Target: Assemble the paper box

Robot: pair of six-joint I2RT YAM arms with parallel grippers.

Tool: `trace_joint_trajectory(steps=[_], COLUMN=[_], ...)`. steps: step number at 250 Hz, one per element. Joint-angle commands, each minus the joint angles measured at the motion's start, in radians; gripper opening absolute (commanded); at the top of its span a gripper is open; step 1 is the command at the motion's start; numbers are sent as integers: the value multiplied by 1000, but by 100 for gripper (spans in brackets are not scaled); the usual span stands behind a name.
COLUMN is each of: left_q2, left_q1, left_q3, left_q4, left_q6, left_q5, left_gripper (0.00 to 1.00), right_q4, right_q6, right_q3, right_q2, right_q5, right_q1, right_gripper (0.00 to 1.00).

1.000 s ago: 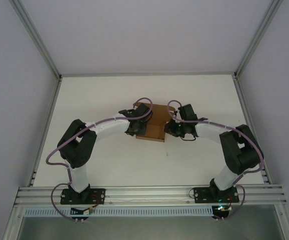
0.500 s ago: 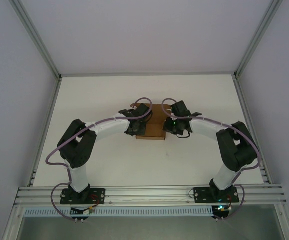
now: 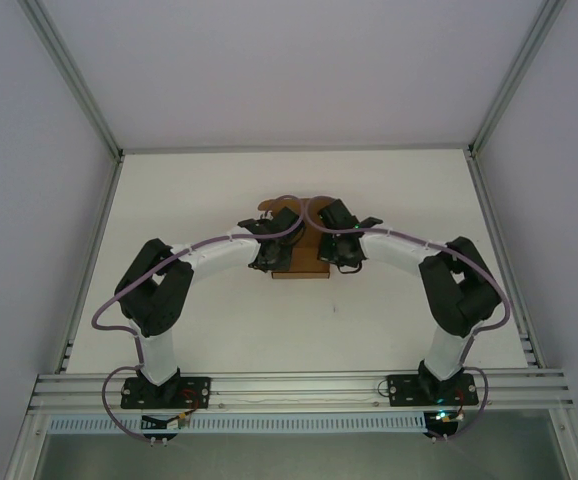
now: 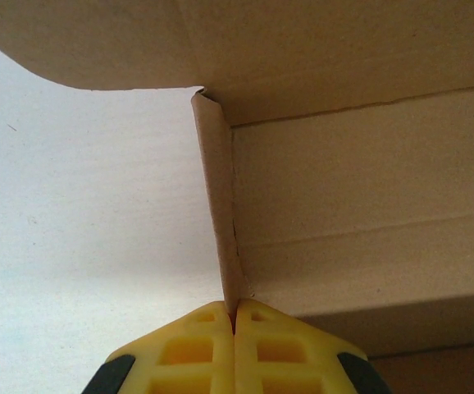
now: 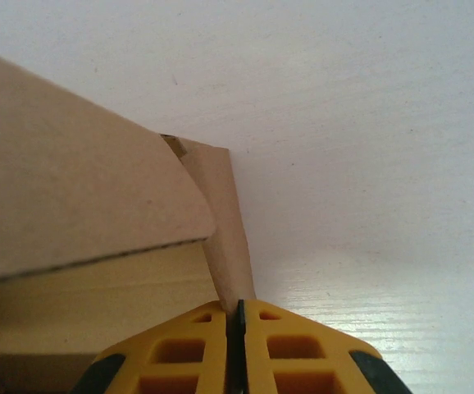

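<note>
Brown box (image 3: 301, 266) sits on the table (image 3: 269, 330), centred between both arms. Left fingers (image 4: 204, 349) are closed on one thin flap edge; right fingers (image 5: 282, 345) pinch another. Holding both flaps square while folding evenly should keep the walls straight. Wrist views reveal those pinched edges; from above, the arms cover them.

Table (image 3: 219, 320): you see a plain white matte top, walled by pale panels left, right and far.
Near edge: an aluminium rail (image 3: 299, 388) runs across it.
On the table: your paper box (image 3: 304, 266), brown cardboard, rests at mid-width, just beyond the middle.
</note>
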Motion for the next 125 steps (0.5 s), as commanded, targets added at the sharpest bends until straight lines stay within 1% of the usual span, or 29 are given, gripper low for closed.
trace_joint_trajectory(steps=[1,57,104,125], left_q2=[-28,-50,-54,-56], left_q1=[-42,-57,-58,-59], left_q3=[33,32,34,32], left_q4=[-11,-13,-6,-1], left_q6=[-27,-56,-69,-73], left_q5=[8,14,18,26], left_gripper=[0,0,0,0], right_q4=[-233,-306,-346,-329], right_q6=[63,117,123,122], right_q3=[-24,37,75,66], right_q2=[94,157,215,228], right_q5=[73,168,192,181], right_q1=[56,88,111,114], right_gripper=[10,8,8,8])
